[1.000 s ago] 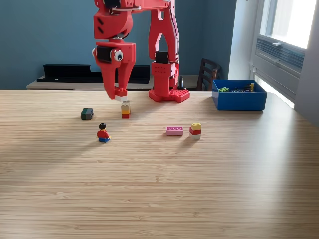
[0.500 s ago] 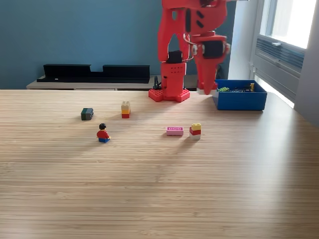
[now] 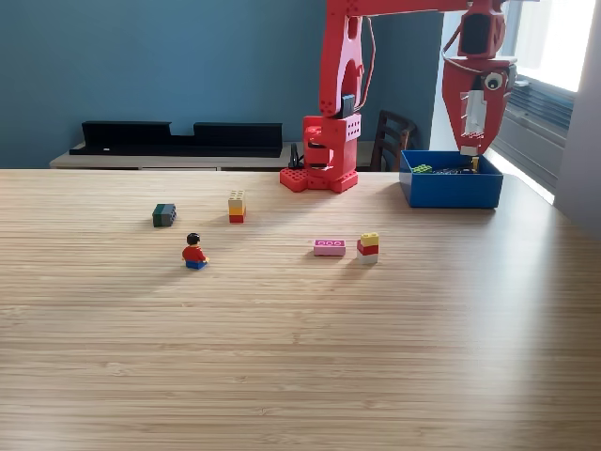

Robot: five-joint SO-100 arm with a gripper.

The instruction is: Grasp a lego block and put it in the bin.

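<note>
Gripper [image 3: 469, 147] poised over the blue bin [image 3: 450, 189] at the table's far right edge, jaws clamped on a small white block [image 3: 469, 150]; release remaining

the bin [image 3: 449, 191] is a low-walled blue plastic box, open on top, sitting flat near the far right corner of the tabletop in the exterior view. there's a few small bits inside it, something green and something yellow, too small to make out properly. the lego block [image 3: 468, 150] looks small and pale, right at the tips of the red gripper [image 3: 469, 147], hanging just over the bin's right half and not touching it as far as i can see. can't really tell its exact shape from here.
</note>
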